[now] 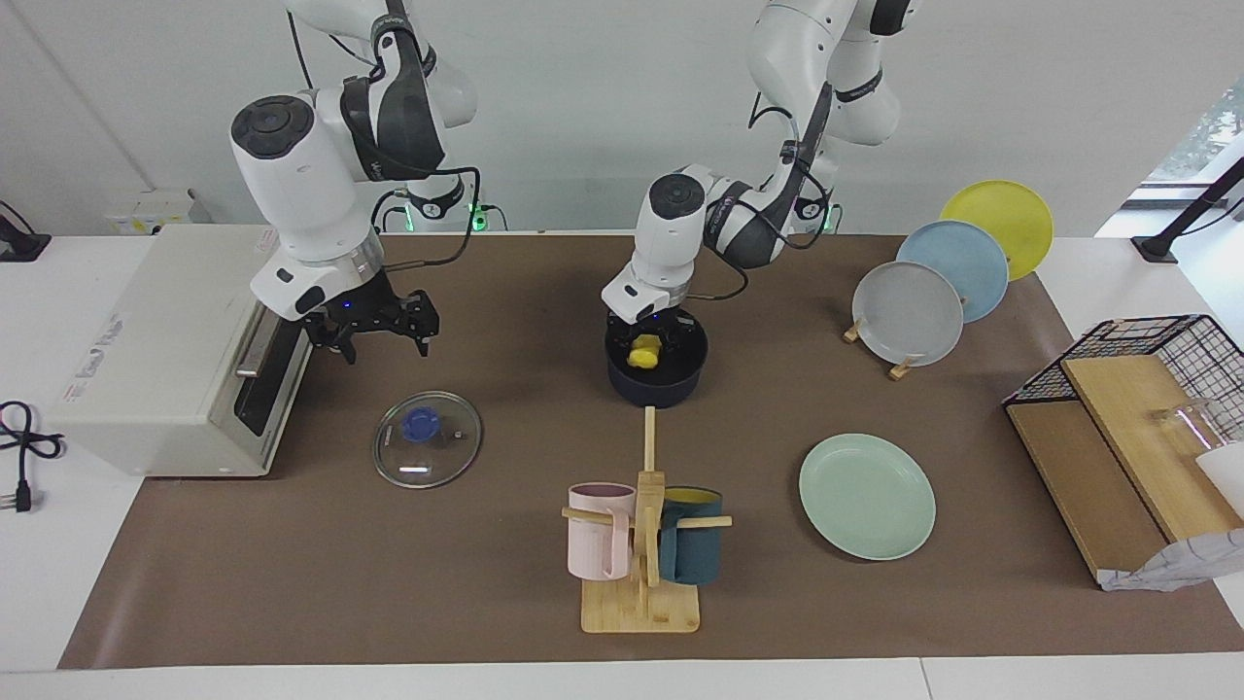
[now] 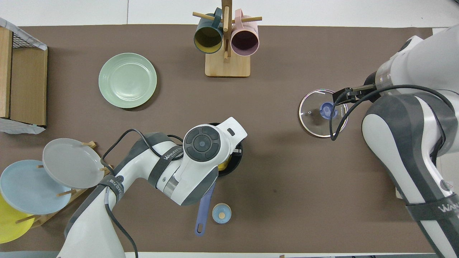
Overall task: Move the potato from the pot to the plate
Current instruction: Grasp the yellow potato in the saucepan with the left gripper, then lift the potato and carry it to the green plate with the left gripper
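The yellow potato (image 1: 642, 354) sits in the mouth of the dark blue pot (image 1: 657, 387), mid-table near the robots. My left gripper (image 1: 645, 342) reaches down into the pot, with a finger on each side of the potato, closed on it. In the overhead view the left arm covers most of the pot (image 2: 237, 162); a sliver of potato (image 2: 223, 166) and the pot's handle show. The mint-green plate (image 1: 867, 496) (image 2: 127, 80) lies bare, farther from the robots, toward the left arm's end. My right gripper (image 1: 385, 346) (image 2: 339, 97) hangs open and empty above the mat near the glass lid.
A glass lid with a blue knob (image 1: 428, 439) lies beside a white oven (image 1: 165, 340). A wooden mug rack (image 1: 641, 530) stands farther out than the pot. A plate rack (image 1: 948, 267), a wire basket with boards (image 1: 1137, 418) and a small blue cap (image 2: 221, 213) are here too.
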You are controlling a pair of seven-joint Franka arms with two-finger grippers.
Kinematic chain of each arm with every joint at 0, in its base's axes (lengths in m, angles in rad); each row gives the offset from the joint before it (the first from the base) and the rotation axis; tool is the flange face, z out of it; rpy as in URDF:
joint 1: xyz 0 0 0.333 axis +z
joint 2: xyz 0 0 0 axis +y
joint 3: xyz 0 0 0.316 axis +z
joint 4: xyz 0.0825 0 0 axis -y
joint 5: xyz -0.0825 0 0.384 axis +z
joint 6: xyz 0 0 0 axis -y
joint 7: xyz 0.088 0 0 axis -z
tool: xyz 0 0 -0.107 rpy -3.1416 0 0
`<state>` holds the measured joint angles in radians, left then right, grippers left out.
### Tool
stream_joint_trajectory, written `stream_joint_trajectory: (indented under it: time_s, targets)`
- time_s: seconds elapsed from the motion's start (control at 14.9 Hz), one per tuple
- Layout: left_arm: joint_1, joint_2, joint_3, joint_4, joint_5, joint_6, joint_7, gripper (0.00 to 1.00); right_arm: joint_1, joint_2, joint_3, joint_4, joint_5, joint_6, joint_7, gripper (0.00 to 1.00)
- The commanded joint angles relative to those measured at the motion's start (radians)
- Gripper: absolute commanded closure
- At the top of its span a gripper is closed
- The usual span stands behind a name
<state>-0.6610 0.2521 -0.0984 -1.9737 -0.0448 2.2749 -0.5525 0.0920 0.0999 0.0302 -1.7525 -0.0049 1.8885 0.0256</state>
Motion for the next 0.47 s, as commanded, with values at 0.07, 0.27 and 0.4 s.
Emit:
stream_joint_trajectory:
  time_s: [0.07,0.27,0.4]
  targets:
    - [0.024,-0.008,0.005,0.088,-0.027,-0.119,0.052,1.0,-0.008,-0.009,0.007,-0.007,0.025,0.015,-0.003,0.0]
    - [0.052,-0.011,0.006,0.139,-0.035,-0.176,0.069,1.0,-0.011,-0.009,0.007,-0.007,0.025,0.014,-0.006,0.0]
    - [0.066,-0.011,0.008,0.196,-0.038,-0.239,0.097,1.0,-0.011,-0.012,0.007,-0.004,0.025,0.008,-0.009,0.0]
